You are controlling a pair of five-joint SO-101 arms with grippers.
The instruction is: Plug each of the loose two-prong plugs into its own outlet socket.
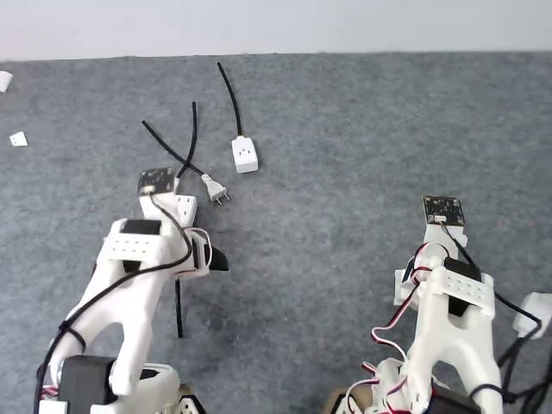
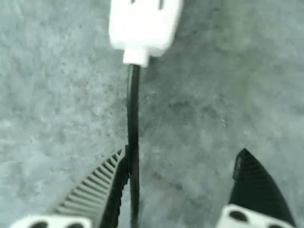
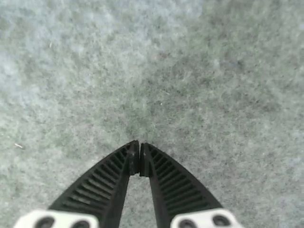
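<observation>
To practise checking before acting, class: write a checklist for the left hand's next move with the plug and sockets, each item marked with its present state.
1. Open left hand: ok.
2. The black cable between its fingers: ok, beside one finger.
3. Near socket ahead of the left hand: ok.
4. Loose plug seated in a socket: not ok, it lies on the carpet.
5. Idle right hand clear of the work: ok, shut on nothing, over bare carpet.
6. Straight prongs: cannot tell.

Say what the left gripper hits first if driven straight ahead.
Likely the white plastic outlet socket on the black cable running beside one finger of the open left gripper; depth is unclear.
</observation>
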